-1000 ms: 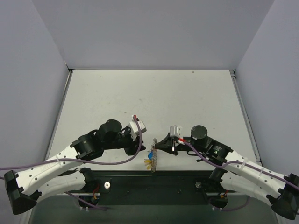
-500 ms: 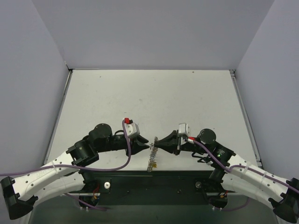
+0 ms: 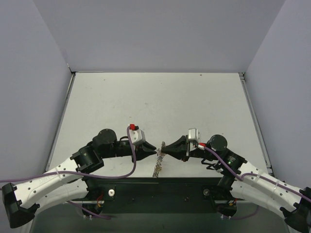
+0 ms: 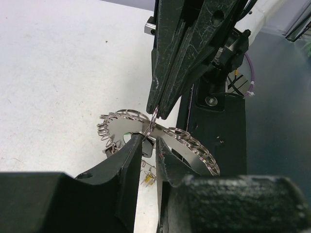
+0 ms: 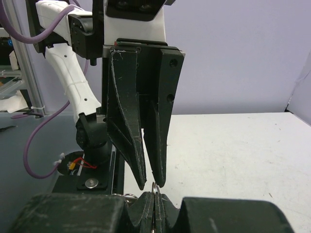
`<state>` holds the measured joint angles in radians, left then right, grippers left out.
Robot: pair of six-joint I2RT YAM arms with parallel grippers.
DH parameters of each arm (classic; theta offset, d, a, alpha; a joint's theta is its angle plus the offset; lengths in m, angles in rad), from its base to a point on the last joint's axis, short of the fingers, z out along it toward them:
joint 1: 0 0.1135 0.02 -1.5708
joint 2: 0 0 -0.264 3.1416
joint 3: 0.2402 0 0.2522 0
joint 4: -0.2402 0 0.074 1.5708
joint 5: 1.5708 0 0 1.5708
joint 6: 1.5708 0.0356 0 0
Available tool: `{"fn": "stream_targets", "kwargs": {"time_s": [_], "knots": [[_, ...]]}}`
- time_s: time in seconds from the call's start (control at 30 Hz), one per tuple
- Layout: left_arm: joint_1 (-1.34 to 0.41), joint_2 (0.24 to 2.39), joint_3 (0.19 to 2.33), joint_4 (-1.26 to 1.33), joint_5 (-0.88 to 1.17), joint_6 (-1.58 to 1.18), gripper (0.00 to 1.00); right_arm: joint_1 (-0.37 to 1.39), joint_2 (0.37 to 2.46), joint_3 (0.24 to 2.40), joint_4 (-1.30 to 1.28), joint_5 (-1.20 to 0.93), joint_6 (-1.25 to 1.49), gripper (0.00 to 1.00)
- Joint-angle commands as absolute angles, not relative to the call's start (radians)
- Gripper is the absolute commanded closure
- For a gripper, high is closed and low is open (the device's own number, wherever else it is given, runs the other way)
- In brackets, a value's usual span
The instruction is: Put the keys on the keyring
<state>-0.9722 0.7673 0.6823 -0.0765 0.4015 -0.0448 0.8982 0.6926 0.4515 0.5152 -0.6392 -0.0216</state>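
The keyring (image 4: 190, 145) hangs edge-on low in the centre of the top view, caught between the tips of my two grippers, with a yellow-headed key (image 4: 148, 180) dangling beneath it. My left gripper (image 4: 148, 145) is still slightly open, closing at its rim, and my right gripper (image 5: 154, 199) is pressed tight on a thin loop at its rim, above the white table (image 3: 160, 102).

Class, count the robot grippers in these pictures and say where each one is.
2. The left gripper reaches in from the left, the right gripper from the right; both tips meet at the keyring. None looks hidden.
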Motion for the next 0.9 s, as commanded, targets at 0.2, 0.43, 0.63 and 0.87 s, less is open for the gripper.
{"fn": "stream_targets", "kwargs": {"time_s": [0.2,0.43,0.63,0.87], "knots": [[-0.969,0.784,0.678,-0.015,0.423,-0.04,0.82,0.899,0.663,0.468,0.655,-0.661,-0.011,1.0],[-0.971,0.804,0.676,0.032,0.436,-0.052,1.0,0.899,0.663,0.466,0.667,-0.655,-0.006,1.0],[-0.989,0.793,0.672,0.029,0.43,-0.054,1.0,0.897,0.666,0.466,0.681,-0.653,0.0,1.0],[-1.02,0.778,0.675,0.015,0.381,-0.058,1.0,0.897,0.664,0.462,0.707,-0.64,0.023,1.0]]}}
